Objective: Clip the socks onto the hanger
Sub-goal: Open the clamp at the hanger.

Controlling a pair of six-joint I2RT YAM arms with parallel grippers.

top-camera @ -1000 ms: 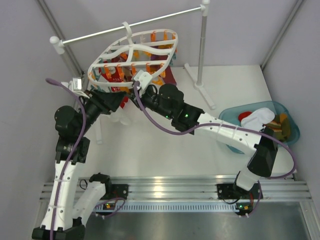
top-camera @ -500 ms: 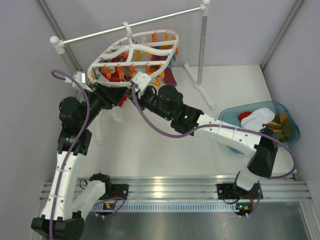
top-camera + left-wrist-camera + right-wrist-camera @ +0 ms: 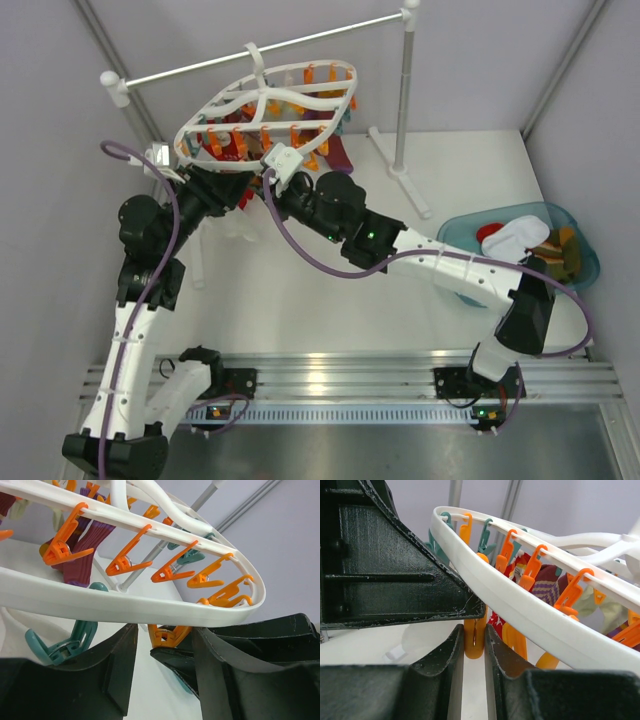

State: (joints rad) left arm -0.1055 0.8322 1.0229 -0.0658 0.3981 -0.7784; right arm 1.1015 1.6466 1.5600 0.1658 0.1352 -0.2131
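Below the rim of the hanger, among limp hung socks, the right gripper clamps a stiff sprung orange clip, best squeezed at its tails; the left gripper stands open alongside.

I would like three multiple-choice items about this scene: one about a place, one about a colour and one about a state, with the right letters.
1. Where does the blue basin stand in the top view? A far left; B far right; C centre.
2. What colour is the clip pinched by the right gripper? A teal; B red; C orange.
3. How is the left gripper? A open; B shut on a sock; C shut on a rod.

Answers:
1 B: it sits at the right edge, with socks inside.
2 C: the right wrist view shows orange plastic between the fingers.
3 A: its fingers stand wide apart under the hanger.
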